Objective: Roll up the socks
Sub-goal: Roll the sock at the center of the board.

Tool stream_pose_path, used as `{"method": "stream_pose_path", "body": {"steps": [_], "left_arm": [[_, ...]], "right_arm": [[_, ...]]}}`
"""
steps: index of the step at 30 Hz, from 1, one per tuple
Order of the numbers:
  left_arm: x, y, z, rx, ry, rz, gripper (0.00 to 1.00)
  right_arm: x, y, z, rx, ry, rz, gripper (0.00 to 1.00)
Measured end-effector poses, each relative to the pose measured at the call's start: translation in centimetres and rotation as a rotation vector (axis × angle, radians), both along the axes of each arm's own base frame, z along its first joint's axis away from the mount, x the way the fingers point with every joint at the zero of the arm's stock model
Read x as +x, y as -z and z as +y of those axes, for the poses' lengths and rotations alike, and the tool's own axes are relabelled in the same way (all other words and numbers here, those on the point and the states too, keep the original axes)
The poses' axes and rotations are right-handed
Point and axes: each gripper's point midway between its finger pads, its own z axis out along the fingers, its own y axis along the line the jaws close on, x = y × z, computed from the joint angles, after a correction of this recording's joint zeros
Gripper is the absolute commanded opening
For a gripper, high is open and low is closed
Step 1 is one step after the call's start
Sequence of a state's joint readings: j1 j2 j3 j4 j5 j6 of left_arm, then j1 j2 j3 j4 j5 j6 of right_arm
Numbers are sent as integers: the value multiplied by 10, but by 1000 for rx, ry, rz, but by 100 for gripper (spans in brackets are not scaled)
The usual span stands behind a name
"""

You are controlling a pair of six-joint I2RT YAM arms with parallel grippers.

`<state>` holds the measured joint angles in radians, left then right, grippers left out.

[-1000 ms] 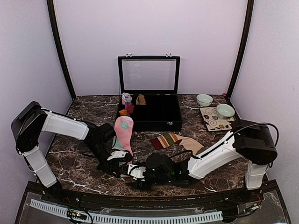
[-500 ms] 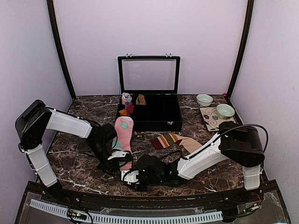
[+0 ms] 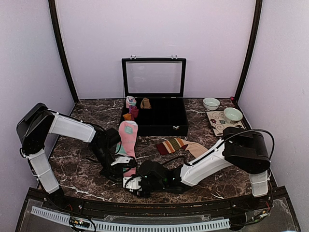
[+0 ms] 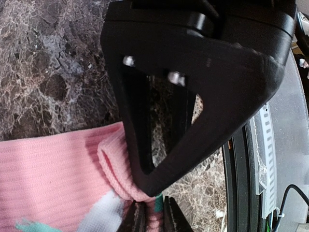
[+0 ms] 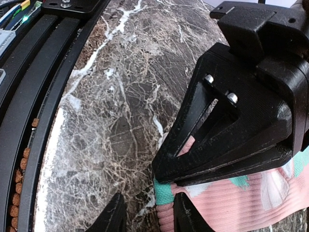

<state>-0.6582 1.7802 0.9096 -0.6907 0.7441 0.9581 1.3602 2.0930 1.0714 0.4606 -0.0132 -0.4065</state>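
The pink sock (image 3: 128, 137) with mint and white pattern lies lengthwise left of centre, its near end under both grippers. My left gripper (image 3: 120, 170) is shut on a folded edge of the pink sock (image 4: 53, 174), pinched between its fingertips (image 4: 153, 209). My right gripper (image 3: 131, 183) sits just in front, open. Its jaws (image 5: 149, 198) straddle bare marble, with the sock's mint and pink edge (image 5: 166, 193) lying against the right-hand finger. The striped sock (image 3: 176, 145) lies flat right of centre, untouched.
A black case (image 3: 179, 126) with its lid raised stands at the back, with small rolled bundles (image 3: 131, 110) in its left compartments. Two bowls (image 3: 211, 103) (image 3: 233, 114) and a patterned plate (image 3: 218, 126) sit at the back right. The table's black front rail (image 5: 29, 121) runs close to the grippers.
My right arm has slid left along the front edge to the pink sock's near end, and its jaws have narrowed. The left gripper has kept its pinch on the sock.
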Motion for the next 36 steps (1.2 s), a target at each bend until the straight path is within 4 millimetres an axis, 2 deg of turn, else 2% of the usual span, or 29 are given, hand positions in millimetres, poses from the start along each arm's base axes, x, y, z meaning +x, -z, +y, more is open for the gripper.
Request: {"method": "stream_pose_path", "body": {"steps": [10,24,30,36], "left_arm": [[0,0,0,2,0,-1,15],[1,1,1,5,3,-7,15],[1,2,2,11,4,-11,16],[1,1,2,10,4,-15,21]], "right_arm": [[-7,-2,4,-34,-31,-63,38],[1,-7,6,-34,-38,-99,37],[4,1,1,-42,-26,-81,28],[4,4,-1,-15,0,-51,20]]}}
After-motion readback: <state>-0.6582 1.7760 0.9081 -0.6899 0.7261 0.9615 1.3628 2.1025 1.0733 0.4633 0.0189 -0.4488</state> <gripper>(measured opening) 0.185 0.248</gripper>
